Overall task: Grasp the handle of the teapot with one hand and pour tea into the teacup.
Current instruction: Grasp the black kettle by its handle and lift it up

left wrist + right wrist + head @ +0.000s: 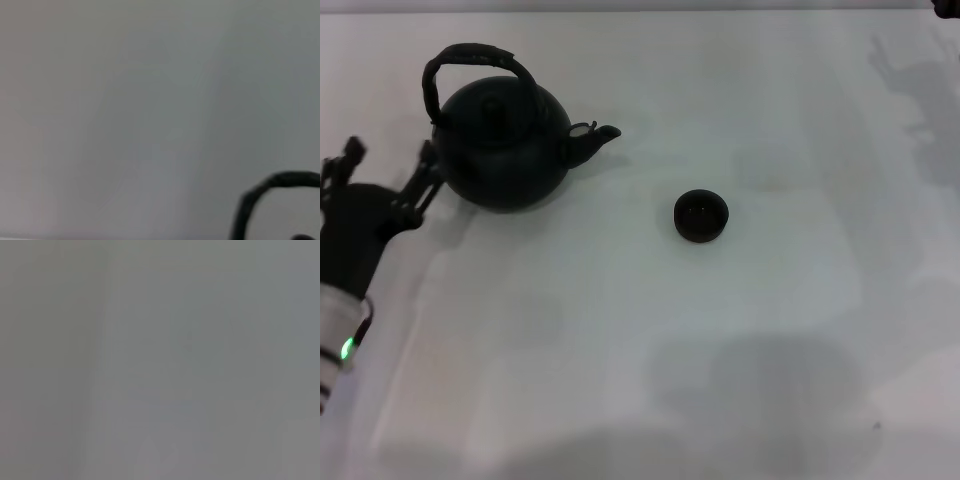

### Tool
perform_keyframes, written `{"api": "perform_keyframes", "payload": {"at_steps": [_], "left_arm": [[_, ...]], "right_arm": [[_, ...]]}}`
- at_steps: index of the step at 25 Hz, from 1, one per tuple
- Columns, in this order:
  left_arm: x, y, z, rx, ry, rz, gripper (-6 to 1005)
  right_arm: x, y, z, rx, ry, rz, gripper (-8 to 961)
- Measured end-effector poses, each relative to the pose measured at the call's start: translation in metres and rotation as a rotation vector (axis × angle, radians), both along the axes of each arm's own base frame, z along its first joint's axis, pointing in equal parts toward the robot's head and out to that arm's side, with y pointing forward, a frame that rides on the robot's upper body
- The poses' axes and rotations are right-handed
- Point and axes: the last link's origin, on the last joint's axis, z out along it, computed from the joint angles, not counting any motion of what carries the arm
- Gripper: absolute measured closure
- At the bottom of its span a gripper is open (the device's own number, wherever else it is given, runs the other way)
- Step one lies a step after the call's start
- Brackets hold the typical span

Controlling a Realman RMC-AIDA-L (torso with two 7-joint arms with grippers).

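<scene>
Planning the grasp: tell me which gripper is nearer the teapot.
Left. The left gripper sits open right beside the teapot, on the side opposite its spout. The right gripper is out of view.

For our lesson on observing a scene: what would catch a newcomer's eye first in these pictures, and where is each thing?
The big black teapot stands out at the far left of the white table, its arched handle upright and its spout pointing toward the small dark teacup near the middle. The left hand sits open just beside the teapot, not yet on the handle.

One teapot (505,150), one teacup (701,216), one gripper (388,160).
</scene>
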Motion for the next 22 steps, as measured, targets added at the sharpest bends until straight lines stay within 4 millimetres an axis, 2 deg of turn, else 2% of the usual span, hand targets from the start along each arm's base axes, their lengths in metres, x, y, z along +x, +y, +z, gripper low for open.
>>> {"api": "perform_keyframes", "payload": {"at_steps": [5, 7, 10, 18, 22], "left_arm": [[0.009, 0.023, -0.003, -0.028, 0.019, -0.021, 141], [0.01, 0.038, 0.0, -0.035, 0.05, -0.025, 142], [0.011, 0.048, 0.003, -0.037, 0.074, -0.026, 143], [0.012, 0.062, 0.009, -0.018, 0.083, -0.014, 145], [0.009, 0.064, 0.006, -0.042, 0.095, 0.01, 219]], "right_arm": [[0.002, -0.001, 0.0, 0.001, 0.008, -0.006, 79], [0.004, -0.003, 0.0, 0.001, 0.009, -0.012, 79], [0.006, -0.004, 0.001, 0.001, 0.011, -0.017, 79], [0.01, -0.007, 0.002, 0.005, 0.014, -0.025, 78], [0.008, -0.006, 0.002, 0.005, 0.016, -0.022, 78]]}}
